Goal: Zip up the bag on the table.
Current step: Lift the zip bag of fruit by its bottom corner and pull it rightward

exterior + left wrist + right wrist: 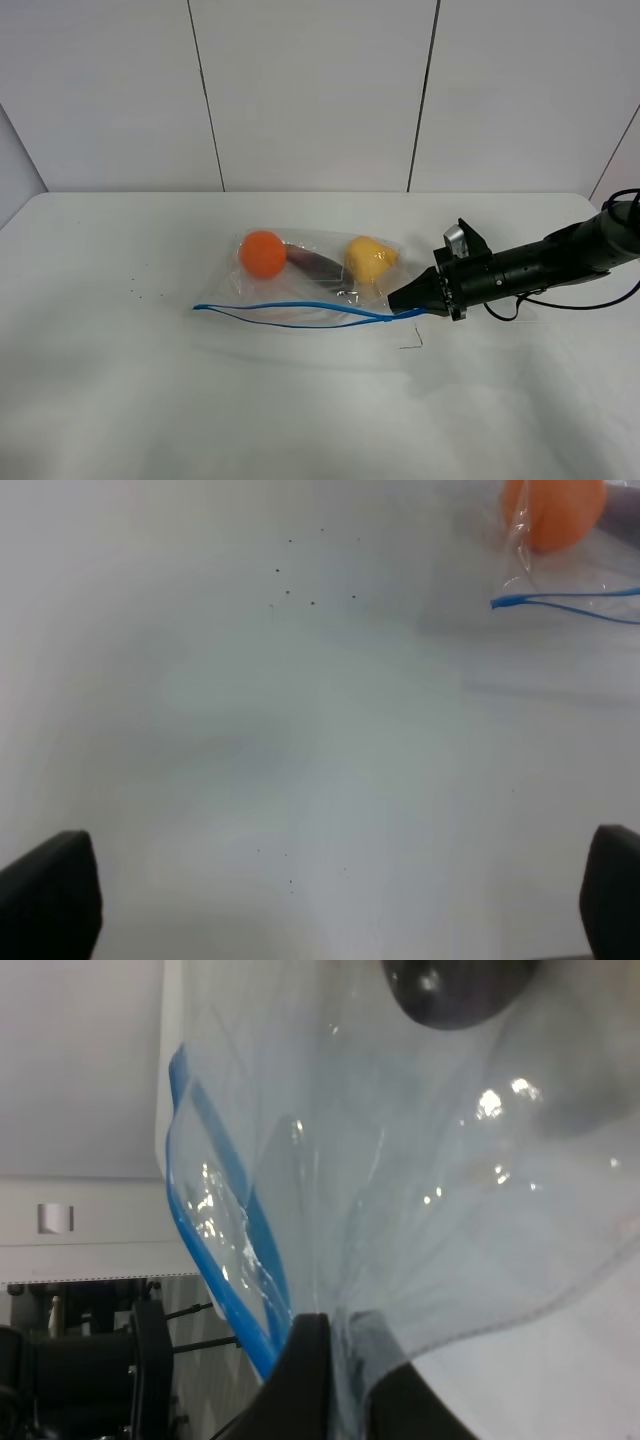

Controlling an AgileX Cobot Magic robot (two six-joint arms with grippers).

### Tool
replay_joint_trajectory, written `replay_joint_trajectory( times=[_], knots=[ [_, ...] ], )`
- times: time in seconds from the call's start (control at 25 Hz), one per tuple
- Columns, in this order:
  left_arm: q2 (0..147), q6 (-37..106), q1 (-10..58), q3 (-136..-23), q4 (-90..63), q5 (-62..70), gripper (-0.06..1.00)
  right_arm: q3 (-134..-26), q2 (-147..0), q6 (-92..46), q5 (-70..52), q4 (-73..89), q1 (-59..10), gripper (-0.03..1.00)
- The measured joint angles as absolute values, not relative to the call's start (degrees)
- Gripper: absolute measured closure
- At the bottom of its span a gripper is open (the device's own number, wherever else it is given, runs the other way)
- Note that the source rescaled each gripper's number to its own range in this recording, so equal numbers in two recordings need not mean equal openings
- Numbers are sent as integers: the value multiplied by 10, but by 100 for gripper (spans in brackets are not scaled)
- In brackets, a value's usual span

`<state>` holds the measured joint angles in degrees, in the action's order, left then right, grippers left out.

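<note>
The clear bag [300, 290] lies flat mid-table with an orange ball [263, 253], a dark oblong item [318, 264] and a yellow fruit [370, 260] inside. Its blue zipper strip [300, 312] runs along the near edge, the two tracks still apart at the left. My right gripper [395, 300] is shut on the bag's right end at the zipper. In the right wrist view the gripper [345, 1370] pinches crumpled plastic [420, 1190] beside the blue strip [215, 1270]. My left gripper [330, 895] stands open above bare table [300, 740], some way from the bag's left corner [560, 602].
The white table [150, 400] stretches wide on every side of the bag. A small thin bent mark [412, 342] lies just in front of the right gripper. Panelled wall stands behind the table's far edge. The left arm is outside the exterior high view.
</note>
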<state>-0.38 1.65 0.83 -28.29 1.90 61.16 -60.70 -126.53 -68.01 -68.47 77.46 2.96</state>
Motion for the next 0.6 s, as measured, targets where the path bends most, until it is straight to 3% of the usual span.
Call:
replay_joint_trajectory(
  times=[0.6],
  knots=[
    [-4,17,8,-283,19,612,-6,-607,-1222,-664,-686,785,30,97]
  ],
)
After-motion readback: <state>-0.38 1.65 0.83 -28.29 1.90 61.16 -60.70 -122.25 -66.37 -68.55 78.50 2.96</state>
